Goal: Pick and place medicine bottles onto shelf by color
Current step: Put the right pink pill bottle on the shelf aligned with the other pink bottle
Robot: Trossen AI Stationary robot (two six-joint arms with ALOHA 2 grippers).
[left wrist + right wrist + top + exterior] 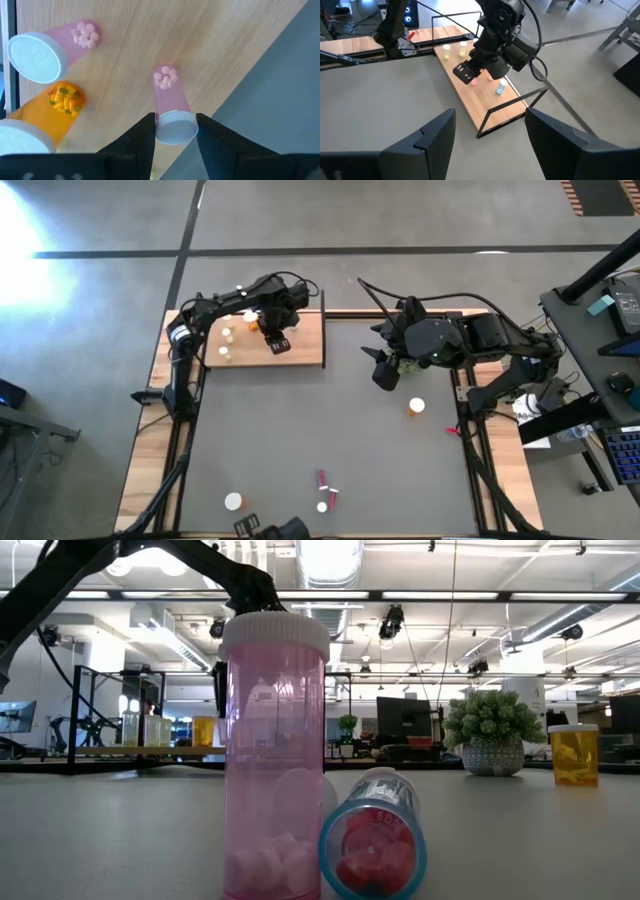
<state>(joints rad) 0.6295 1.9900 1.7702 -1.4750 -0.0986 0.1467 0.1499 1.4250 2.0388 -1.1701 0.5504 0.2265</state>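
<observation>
— Why is your left gripper (pixel 175 131) parked over the flat light-wood shelf (pixel 300 345)?

— Because my jaws stand either side of a small pink medicine bottle with a white cap (pixel 171 107), which is upright on the board near its edge. The fingers sit just beside the cap; whether they actually pinch it I cannot tell (a sliver of gap seems to show on each side). I judge this is the setting-down spot: another pink bottle (pixel 47 50) stands nearby, so pink goes with pink, and an orange bottle of yellow pills (pixel 47 117) sits beside that one.

— And your right gripper (pixel 490 135)?

— It waits above the grey surface (pixel 300 430) with jaws wide apart and empty. An orange bottle (pixel 416 407) stands close by, probably its next pick; more bottles (pixel 324 492) lie at the near edge.
</observation>
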